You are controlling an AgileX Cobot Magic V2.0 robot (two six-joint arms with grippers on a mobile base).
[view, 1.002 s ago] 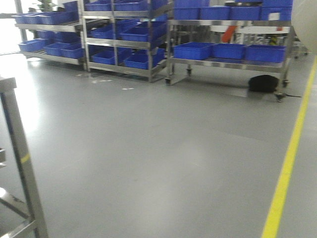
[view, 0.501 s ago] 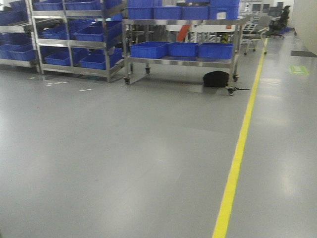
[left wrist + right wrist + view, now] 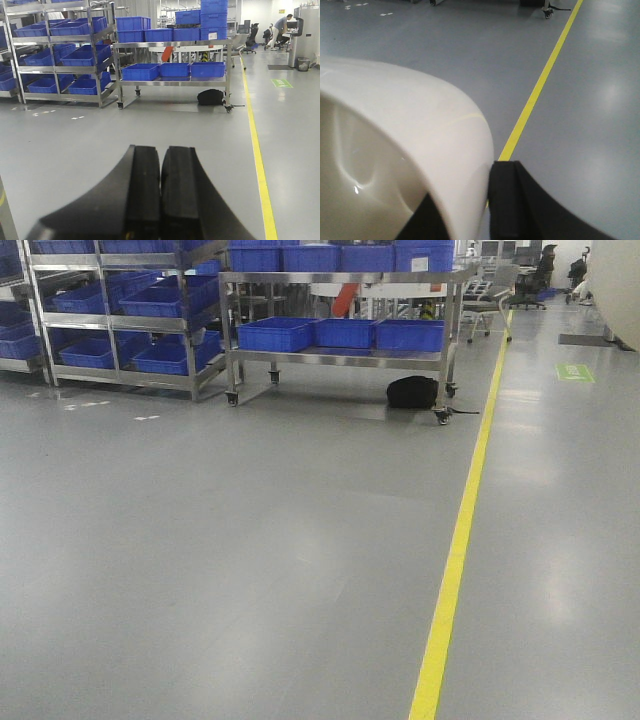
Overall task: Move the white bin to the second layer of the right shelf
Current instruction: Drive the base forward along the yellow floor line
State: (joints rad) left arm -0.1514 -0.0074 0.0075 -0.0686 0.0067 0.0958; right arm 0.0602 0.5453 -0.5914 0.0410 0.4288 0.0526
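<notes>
1. Closest in, the right jaws are clamped on the rim of the white bin (image 3: 395,115). One black pad (image 3: 504,200) presses the outside of the wall, and the other dark pad (image 3: 417,222) sits inside the mouth. The bin is held up above the floor, and its glossy cream inside faces the wrist camera.
2. The left jaws are shut tight. Their black pads (image 3: 142,190) press face to face with nothing between them, and they point out over the floor.
3. Under both arms spreads a shiny grey floor (image 3: 220,560), with a yellow line (image 3: 450,570) running away along its right side.
4. Farther off, just left of that line, stands a steel cart (image 3: 340,278) on wheels. It carries three blue crates (image 3: 275,334) on its lower level and more on top. A black bag (image 3: 412,392) lies on the floor under its right end, near a wheel.
5. Left of the cart stand steel shelves (image 3: 193,340) — several levels, all loaded with the same blue crates.
6. Right of the line, about level with the cart, there is a green floor mark (image 3: 574,371).
7. At the far end are office chairs (image 3: 251,35), a person (image 3: 281,27) bent at a desk, and a grey waste basket (image 3: 303,63).
</notes>
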